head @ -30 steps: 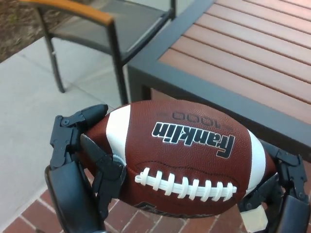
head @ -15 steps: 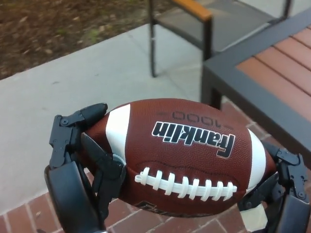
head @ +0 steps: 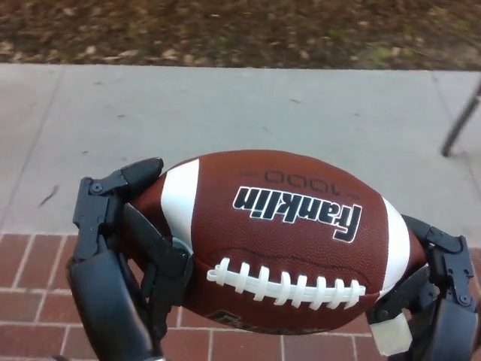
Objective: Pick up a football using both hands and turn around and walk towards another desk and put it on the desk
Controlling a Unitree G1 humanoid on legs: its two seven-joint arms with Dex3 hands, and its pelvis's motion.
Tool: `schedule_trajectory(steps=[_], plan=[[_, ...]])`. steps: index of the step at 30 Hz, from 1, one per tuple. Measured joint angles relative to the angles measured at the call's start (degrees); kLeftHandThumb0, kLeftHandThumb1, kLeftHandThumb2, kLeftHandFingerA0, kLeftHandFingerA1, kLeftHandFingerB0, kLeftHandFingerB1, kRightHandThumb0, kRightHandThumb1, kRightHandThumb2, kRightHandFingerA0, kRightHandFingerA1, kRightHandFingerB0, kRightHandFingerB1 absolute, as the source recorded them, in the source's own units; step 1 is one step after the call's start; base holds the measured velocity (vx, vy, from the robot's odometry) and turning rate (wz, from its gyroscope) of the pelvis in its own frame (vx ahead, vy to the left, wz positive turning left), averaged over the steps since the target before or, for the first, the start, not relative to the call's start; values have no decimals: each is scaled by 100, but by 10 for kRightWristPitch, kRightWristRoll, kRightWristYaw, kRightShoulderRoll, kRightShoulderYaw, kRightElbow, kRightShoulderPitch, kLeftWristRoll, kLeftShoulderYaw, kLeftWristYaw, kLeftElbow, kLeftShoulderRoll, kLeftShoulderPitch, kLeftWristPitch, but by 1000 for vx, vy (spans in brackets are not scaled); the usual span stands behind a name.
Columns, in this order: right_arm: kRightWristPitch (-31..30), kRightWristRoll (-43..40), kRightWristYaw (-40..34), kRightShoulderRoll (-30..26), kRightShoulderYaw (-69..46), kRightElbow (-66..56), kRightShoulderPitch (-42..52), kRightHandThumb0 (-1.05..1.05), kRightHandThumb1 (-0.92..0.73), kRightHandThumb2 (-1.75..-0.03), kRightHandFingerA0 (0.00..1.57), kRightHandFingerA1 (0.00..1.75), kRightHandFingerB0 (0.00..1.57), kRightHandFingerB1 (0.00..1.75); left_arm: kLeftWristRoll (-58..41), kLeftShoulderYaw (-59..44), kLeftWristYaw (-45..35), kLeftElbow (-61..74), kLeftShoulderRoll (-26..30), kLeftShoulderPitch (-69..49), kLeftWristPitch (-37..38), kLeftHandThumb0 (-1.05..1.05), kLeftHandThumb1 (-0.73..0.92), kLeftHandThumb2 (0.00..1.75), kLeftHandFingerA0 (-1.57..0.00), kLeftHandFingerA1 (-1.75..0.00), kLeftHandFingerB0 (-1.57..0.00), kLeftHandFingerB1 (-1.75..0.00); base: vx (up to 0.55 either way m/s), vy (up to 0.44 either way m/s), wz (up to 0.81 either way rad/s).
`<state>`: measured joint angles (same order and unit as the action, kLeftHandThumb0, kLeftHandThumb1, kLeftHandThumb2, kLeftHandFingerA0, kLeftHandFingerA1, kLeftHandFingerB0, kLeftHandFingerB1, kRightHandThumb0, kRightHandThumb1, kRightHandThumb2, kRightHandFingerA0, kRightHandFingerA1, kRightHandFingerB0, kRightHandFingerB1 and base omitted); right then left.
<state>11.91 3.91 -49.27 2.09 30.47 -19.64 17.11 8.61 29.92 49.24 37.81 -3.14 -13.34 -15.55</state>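
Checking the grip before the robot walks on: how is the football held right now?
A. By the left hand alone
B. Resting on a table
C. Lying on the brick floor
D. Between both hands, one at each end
D: the football sits between the left hand at one end and the right hand at the other, up above the brick floor.

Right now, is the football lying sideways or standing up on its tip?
Sideways. The football lies across, one end in the left hand, the other in the right hand, laces facing up.
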Motion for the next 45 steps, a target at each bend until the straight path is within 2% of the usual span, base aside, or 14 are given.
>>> schedule_trajectory(steps=[1, 2, 9, 14, 17, 25, 27, 30, 31, 35, 36, 43, 45], plan=[[0, 0, 0, 0, 0, 0, 0, -32, -70, -76, 86, 161, 76, 142, 0, 0, 0, 0, 0, 0, 0, -39, 56, 86, -97, -154, -81, -146, 7, -133, 107], [0, 0, 0, 0, 0, 0, 0, -31, -71, -75, 87, 164, 74, 144, 0, 0, 0, 0, 0, 0, 0, -29, 58, 86, -96, -157, -81, -152, 12, -128, 109], [0, 0, -3, -1, 2, 2, -2, -34, -73, -74, 87, 162, 75, 144, 0, 1, 2, -1, 1, -1, 0, -27, 56, 89, -95, -160, -82, -152, -15, -250, 91], [0, 0, -7, -1, 2, 3, -2, -30, -71, -75, 89, 163, 76, 144, 0, 2, 2, -1, 2, 0, 0, -32, 60, 78, -95, -159, -82, -152, -44, -143, 110], [0, 0, -7, -1, 2, 3, -2, -36, -73, -70, 88, 162, 78, 145, 0, 2, 2, -1, 2, 0, 0, -30, 58, 83, -97, -156, -81, -152, -80, -62, 104], [1, 0, -10, -1, 3, 4, -4, -34, -70, -75, 89, 163, 78, 145, 0, 3, 3, 0, 3, 0, 0, -29, 56, 86, -97, -157, -83, -152, 44, 109, 100], [1, 0, -10, -1, 4, 4, -4, -32, -71, -75, 86, 162, 75, 144, 0, 3, 3, 0, 3, 0, 0, -30, 59, 79, -96, -157, -82, -152, 107, 170, 77], [1, 0, -10, -1, 4, 4, -4, -32, -71, -75, 86, 162, 75, 144, 0, 3, 4, 0, 3, 0, 0, -30, 59, 79, -96, -157, -82, -152, 18, -31, 53], [1, 0, -10, -1, 4, 4, -4, -35, -74, -72, 85, 162, 76, 144, 0, 3, 4, 0, 3, 0, 0, -31, 57, 91, -96, -157, -83, -152, 24, -44, 64], [1, 0, -10, -1, 4, 4, -5, -35, -74, -72, 85, 162, 76, 144, -1, 3, 4, -1, 3, 0, 0, -31, 57, 91, -96, -157, -83, -152, 14, -76, 64], [1, 0, -10, -1, 4, 5, -5, -35, -73, -71, 85, 161, 77, 143, -1, 3, 4, -1, 3, 0, 0, -32, 58, 82, -97, -155, -83, -151, -95, -211, 79], [1, -1, -14, 0, 5, 8, -7, -34, -74, -71, 86, 163, 74, 146, 0, 4, 4, -3, 2, 1, 1, -31, 59, 88, -97, -157, -84, -152, 156, -59, 44], [1, -1, -14, 0, 5, 8, -7, -40, -75, -70, 83, 163, 78, 147, 0, 4, 4, -3, 2, 1, 1, -31, 57, 89, -95, -159, -83, -153, 164, 35, 61]])
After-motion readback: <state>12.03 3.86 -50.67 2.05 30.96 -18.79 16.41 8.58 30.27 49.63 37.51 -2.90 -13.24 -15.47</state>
